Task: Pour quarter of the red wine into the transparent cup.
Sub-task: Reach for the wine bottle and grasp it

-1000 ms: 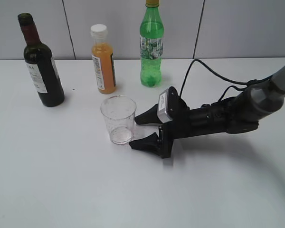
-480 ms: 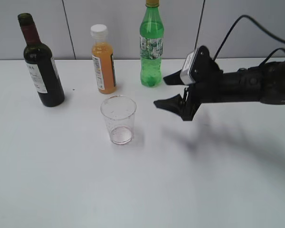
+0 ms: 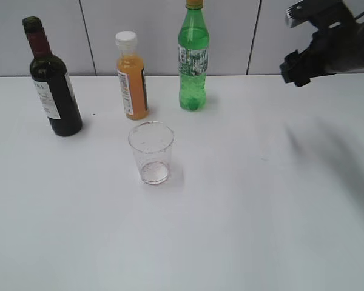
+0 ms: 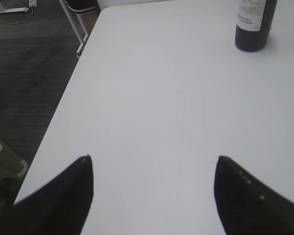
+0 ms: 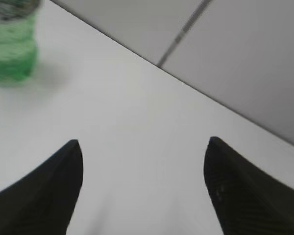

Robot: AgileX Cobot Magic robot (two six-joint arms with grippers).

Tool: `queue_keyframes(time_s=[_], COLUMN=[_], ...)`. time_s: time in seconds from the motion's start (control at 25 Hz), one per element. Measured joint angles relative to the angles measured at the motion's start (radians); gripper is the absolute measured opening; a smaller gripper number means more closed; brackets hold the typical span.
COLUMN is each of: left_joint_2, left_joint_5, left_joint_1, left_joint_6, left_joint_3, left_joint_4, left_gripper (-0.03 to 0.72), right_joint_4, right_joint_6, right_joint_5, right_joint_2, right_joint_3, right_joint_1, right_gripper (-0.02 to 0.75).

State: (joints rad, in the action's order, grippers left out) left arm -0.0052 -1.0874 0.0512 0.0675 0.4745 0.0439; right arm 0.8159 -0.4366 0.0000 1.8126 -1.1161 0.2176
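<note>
The dark wine bottle (image 3: 53, 85), uncapped, with a maroon neck and white label, stands upright at the back left of the white table; its lower part shows in the left wrist view (image 4: 255, 24). The transparent cup (image 3: 151, 151) stands upright in the middle, with only a faint pink trace at its bottom. My right gripper (image 3: 294, 66) is raised at the far right, well away from the cup; in the right wrist view (image 5: 142, 152) it is open and empty. My left gripper (image 4: 154, 171) is open and empty near the table's left edge, short of the wine bottle, and out of the exterior view.
An orange-juice bottle with a white cap (image 3: 132, 76) and a tall green soda bottle (image 3: 193, 57) stand behind the cup; the green one also shows in the right wrist view (image 5: 10, 44). The table's left edge (image 4: 63, 107) drops to dark floor. A grey wall runs behind.
My right gripper, which lay open right beside the cup, has lifted and drawn back to the upper right. The cup and the bottles have not moved.
</note>
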Motion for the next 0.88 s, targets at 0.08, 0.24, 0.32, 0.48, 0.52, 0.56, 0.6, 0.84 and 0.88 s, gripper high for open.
queue_keyframes(time_s=[0.08,0.24,0.32,0.48,0.52,0.56,0.6,0.84,0.88], left_joint_2=[0.000,0.000,0.000,0.000,0.000,0.000,0.000,0.000,0.000], left_joint_5=[0.000,0.000,0.000,0.000,0.000,0.000,0.000,0.000,0.000], left_joint_1=[0.000,0.000,0.000,0.000,0.000,0.000,0.000,0.000,0.000], left_joint_6=[0.000,0.000,0.000,0.000,0.000,0.000,0.000,0.000,0.000], left_joint_3=[0.000,0.000,0.000,0.000,0.000,0.000,0.000,0.000,0.000], left_joint_4=[0.000,0.000,0.000,0.000,0.000,0.000,0.000,0.000,0.000], left_gripper=[0.582,0.582,0.582,0.582,0.582,0.582,0.582,0.582,0.582], right_joint_4=[-0.103,-0.330,-0.462,-0.682,-0.716,-0.748,-0.769,-0.816,-0.816], right_joint_6=[0.000,0.032,0.130,0.332,0.356,0.378,0.395,0.468,0.470], right_joint_5=[0.117,0.360,0.493,0.745,0.805,0.852,0.900,1.178,1.189], right_joint_2=[-0.006,-0.006,-0.006,-0.006,-0.006,-0.006,-0.007,-0.016,-0.024], right_joint_3=[-0.033,-0.119,-0.171,-0.302,-0.338,-0.373,-0.402,-0.546,-0.548], right_joint_1=[-0.026,-0.095,-0.127,-0.173,-0.178,-0.184,-0.186,-0.190,-0.191], right_gripper=[0.608,0.595,0.593,0.593,0.593,0.593,0.593,0.593,0.593])
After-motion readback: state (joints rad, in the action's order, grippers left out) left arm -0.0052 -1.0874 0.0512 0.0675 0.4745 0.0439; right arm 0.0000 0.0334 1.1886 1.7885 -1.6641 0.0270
